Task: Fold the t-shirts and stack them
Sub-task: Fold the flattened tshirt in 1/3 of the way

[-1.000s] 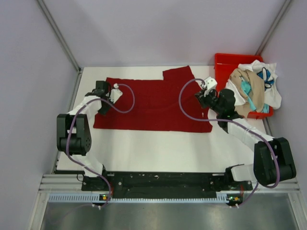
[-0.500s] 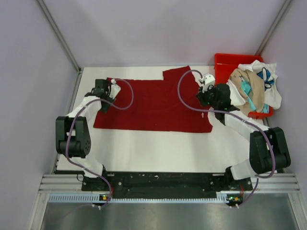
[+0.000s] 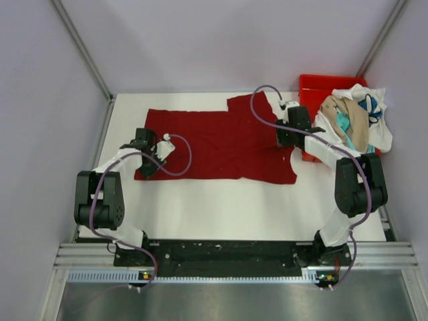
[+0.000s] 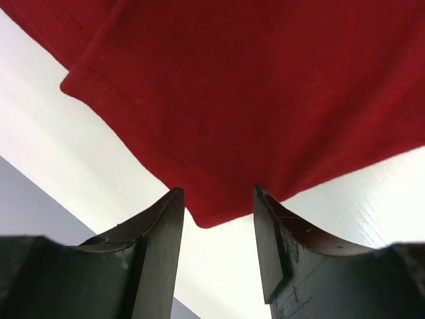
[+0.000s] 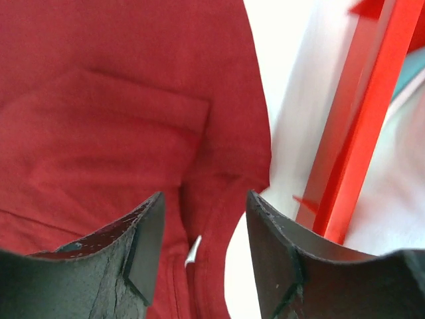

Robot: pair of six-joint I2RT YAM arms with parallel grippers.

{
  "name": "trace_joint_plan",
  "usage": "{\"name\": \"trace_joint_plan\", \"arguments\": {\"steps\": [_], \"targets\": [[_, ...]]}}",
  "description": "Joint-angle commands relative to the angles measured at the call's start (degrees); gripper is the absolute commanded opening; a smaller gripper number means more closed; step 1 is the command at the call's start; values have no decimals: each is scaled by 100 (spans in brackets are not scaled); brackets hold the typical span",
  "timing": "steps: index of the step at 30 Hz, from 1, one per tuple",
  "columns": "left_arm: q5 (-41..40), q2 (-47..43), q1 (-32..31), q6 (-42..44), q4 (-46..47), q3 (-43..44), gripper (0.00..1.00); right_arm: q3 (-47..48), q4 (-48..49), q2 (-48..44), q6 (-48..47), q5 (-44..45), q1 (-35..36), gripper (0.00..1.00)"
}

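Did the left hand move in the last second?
Yes. In the top view the left hand slid toward the near edge of the table.

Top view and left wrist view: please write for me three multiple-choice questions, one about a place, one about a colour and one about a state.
1. Where on the table does the bin stand?
A. far right corner
B. near left corner
C. the middle

2. What colour is the spread t-shirt?
A. teal
B. dark red
C. white

3. How does the left gripper stand?
A. shut on the shirt
B. open, jaws apart at the shirt's corner
C. shut on nothing

Answers:
1 A: the top view shows it at the far right, beside the shirt.
2 B: it is dark red in every view.
3 B: the left wrist view shows a clear gap between the jaws, with nothing clamped.
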Motion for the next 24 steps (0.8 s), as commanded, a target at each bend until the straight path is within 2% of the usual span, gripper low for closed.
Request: {"name": "trace_joint_plan", "arguments": {"steps": [1, 4, 7, 10, 12, 15, 17, 18, 22, 23, 24], "targets": [[405, -460, 10, 587, 23, -150, 51, 181, -867, -676, 225, 433, 145, 52], [529, -750, 10, 1105, 172, -422, 52, -301, -1025, -1345, 549, 724, 374, 55], [511, -803, 10, 1641, 567, -739, 54, -872, -1368, -1697, 1181, 435, 410, 56], [389, -541, 10, 1801, 963, -819, 55, -1505, -1343, -1909, 1639, 460, 401, 58], [248, -269, 10, 1792, 1165, -784, 53, -1813, -1203, -1910, 1807, 618, 401, 63], [151, -4, 10, 1661, 1350, -722, 41, -2043, -895, -1612, 1887, 348, 375, 63], [229, -12, 10, 1564, 1316, -739, 17, -2087, -719, -1287, 1965, 85, 235, 62], [273, -73, 10, 1538, 1289, -783, 0, -2070, -719, -1172, 2035, -21, 147, 56], [292, -600, 10, 1450, 1114, -1073, 0, -2157, -876, -1345, 2264, -628, -135, 5], [196, -766, 19, 1397, 1009, -1108, 0, -2183, -1051, -1503, 2308, -655, -126, 0], [99, -907, 19, 1327, 843, -1135, 0, -2253, -1209, -1740, 2343, -681, -135, 0]]}}
